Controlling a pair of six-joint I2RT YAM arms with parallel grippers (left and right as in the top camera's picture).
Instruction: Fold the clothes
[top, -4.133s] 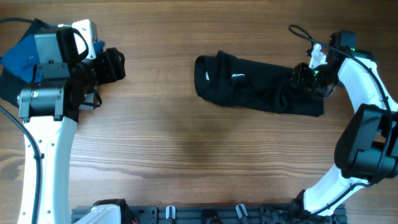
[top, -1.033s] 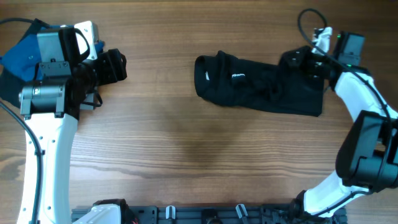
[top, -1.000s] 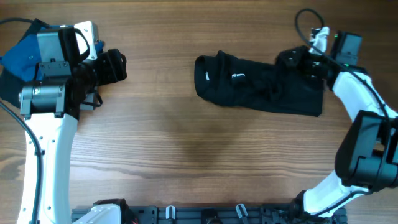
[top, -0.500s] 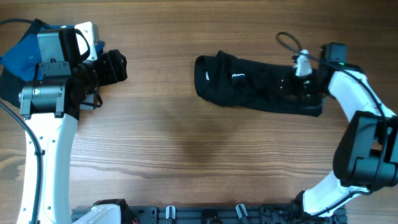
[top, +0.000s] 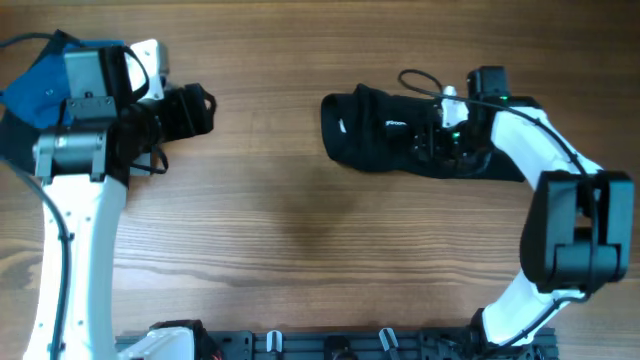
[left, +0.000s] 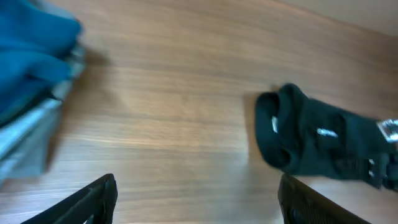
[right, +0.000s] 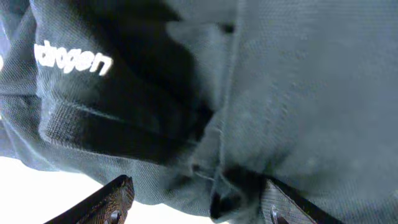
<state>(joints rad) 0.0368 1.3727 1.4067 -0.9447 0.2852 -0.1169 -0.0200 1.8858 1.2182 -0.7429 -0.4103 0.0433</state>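
Observation:
The black T-shirt lies bunched in a long strip at the table's back right, white print on top. It also shows in the left wrist view and fills the right wrist view. My right gripper is down on the strip's middle. Its fingers are spread wide, with a fold of fabric lying between them. My left gripper is open and empty over bare wood at the back left, far from the shirt. Its fingers frame bare table.
A blue shirt lies at the far left edge beside the left arm, above a grey folded garment. The right arm's cable loops over the black shirt. A black rail runs along the front edge.
My right gripper has moved left from the shirt's right end onto its middle and come down on the fabric. The shirt's left end shifted slightly right. The left arm barely moved.

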